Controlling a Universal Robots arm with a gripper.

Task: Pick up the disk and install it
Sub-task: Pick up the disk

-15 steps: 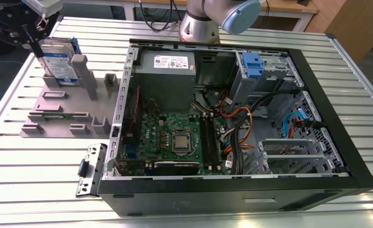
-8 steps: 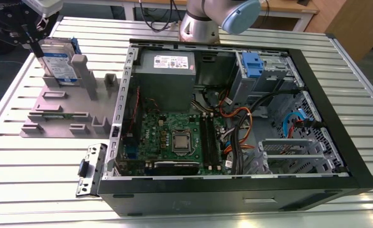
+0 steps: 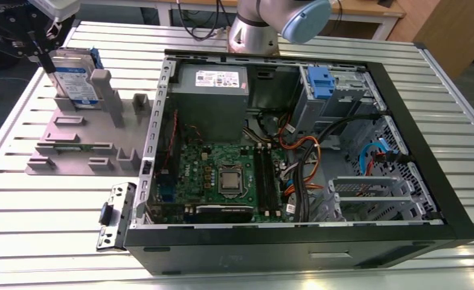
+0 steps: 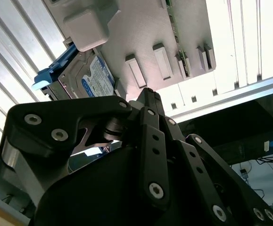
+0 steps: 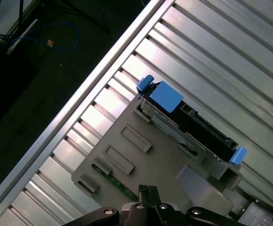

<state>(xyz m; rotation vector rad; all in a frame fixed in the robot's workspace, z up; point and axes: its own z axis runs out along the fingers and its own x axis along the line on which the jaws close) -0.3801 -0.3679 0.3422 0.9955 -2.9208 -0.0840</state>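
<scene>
The disk stands on edge in a grey holder on the slatted table, at the exterior view's left, outside the open computer case. It is silver with a white-and-blue label and a blue bracket. My black gripper hangs just above and beside the disk's upper edge. In the first wrist view the gripper is over the grey holder, with the disk seen edge-on beyond it. In the second wrist view the disk shows past the gripper's black linkage.
Inside the case are a grey power-supply box, a green motherboard, cable bundles and a metal drive cage with a blue latch. A loose metal bracket lies on the table by the case. The arm's base stands behind.
</scene>
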